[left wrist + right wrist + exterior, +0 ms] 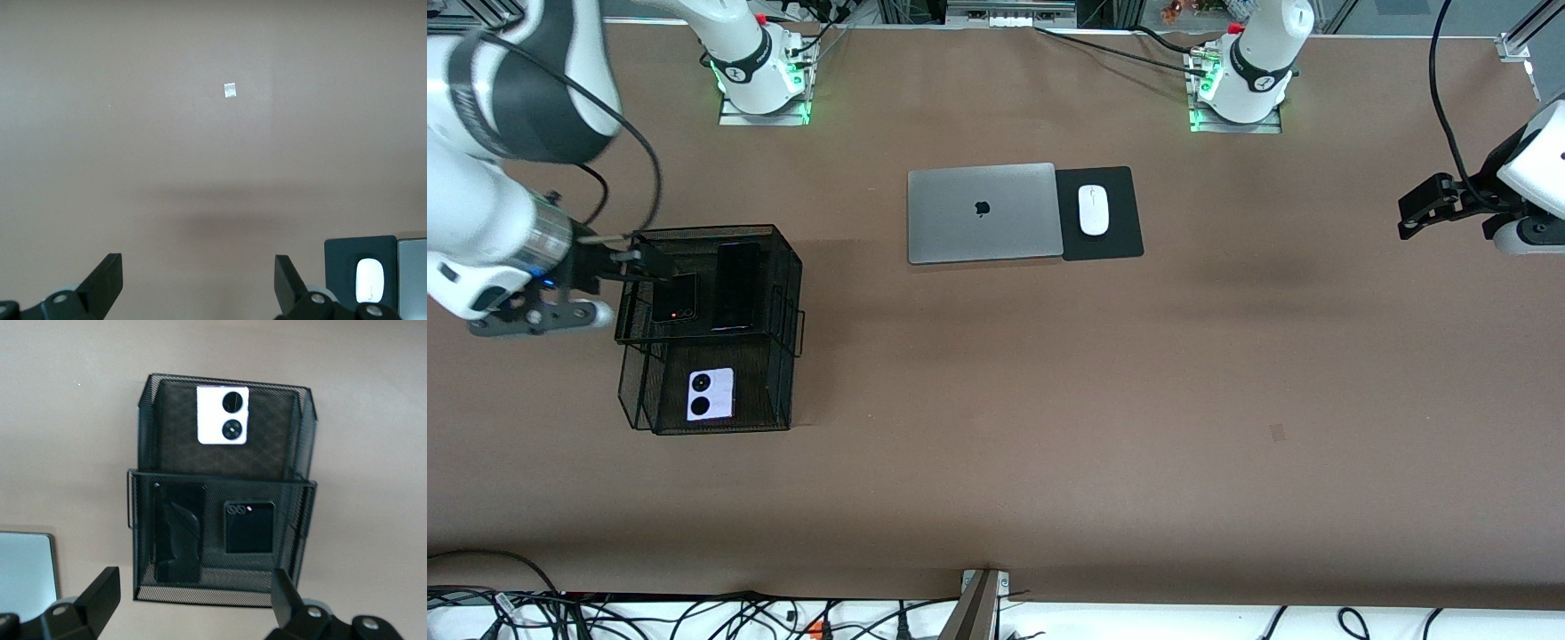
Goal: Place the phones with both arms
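Observation:
A black mesh organizer [783, 267] with two tiers holds all three phones. The small black flip phone [674, 298] and the long slim black phone [736, 284] lie in its upper tier. The lilac-white phone [711, 394] with two black circles lies in the lower tier, nearer the front camera. My right gripper [636, 265] hangs open and empty over the upper tier's edge. Its wrist view shows the white phone [223, 415], the slim phone [179, 532] and the flip phone [249, 527] past the open right gripper [193, 600]. My left gripper [1407, 218] waits open and empty over bare table at the left arm's end.
A shut silver laptop [983, 213] lies mid-table toward the robots' bases. Beside it a white mouse [1093, 210] rests on a black pad [1112, 244]. The left wrist view shows the open left gripper [199, 280], the mouse [369, 280] and a small pale mark [229, 90] on the brown table.

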